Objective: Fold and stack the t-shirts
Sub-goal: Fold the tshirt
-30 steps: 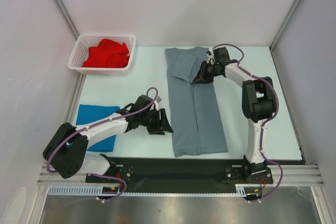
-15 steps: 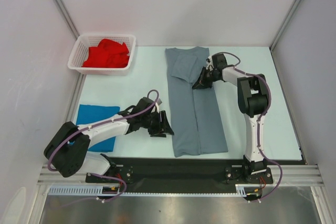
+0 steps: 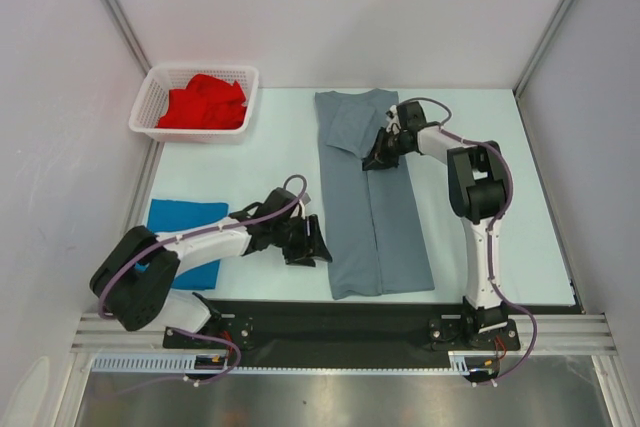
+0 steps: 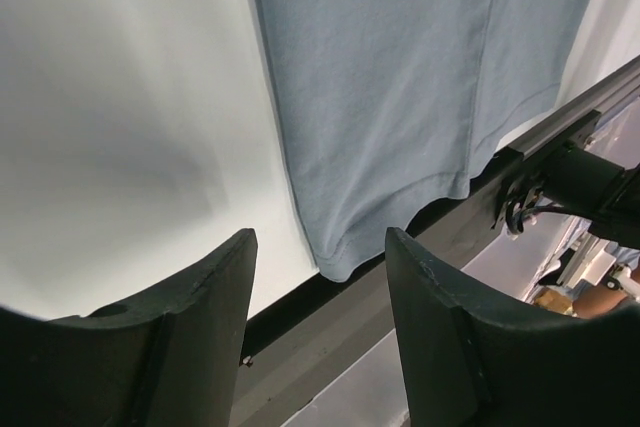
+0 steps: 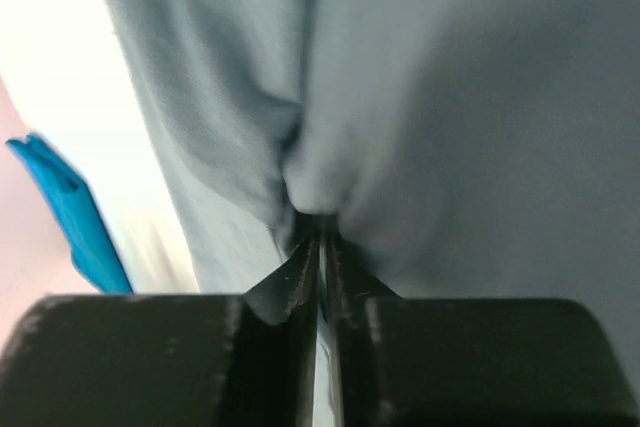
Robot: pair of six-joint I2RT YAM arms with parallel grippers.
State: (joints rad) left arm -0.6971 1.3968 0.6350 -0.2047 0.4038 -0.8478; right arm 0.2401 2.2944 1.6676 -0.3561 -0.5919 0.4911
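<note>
The slate grey t-shirt (image 3: pixel 370 197) lies folded into a long strip down the middle of the table. My right gripper (image 3: pixel 373 159) is pressed onto its upper part, and in the right wrist view the jaws (image 5: pixel 322 232) are shut and empty against the grey cloth (image 5: pixel 450 97). My left gripper (image 3: pixel 318 244) hovers open just left of the strip's near left corner (image 4: pixel 345 257), with nothing between its fingers (image 4: pixel 320 239). The bright blue t-shirt (image 3: pixel 185 237) lies folded at the near left, under the left arm. The red t-shirt (image 3: pixel 205 102) is heaped in the basket.
The white mesh basket (image 3: pixel 142 119) stands at the far left corner. A black strip and metal rail (image 3: pixel 350 322) run along the near table edge, close in front of the grey shirt's hem. Side walls close in the table on both sides.
My right gripper has slid a little down and left onto the grey shirt and pressed down on it with its fingers shut. The left gripper has edged slightly nearer the table's front, still open.
</note>
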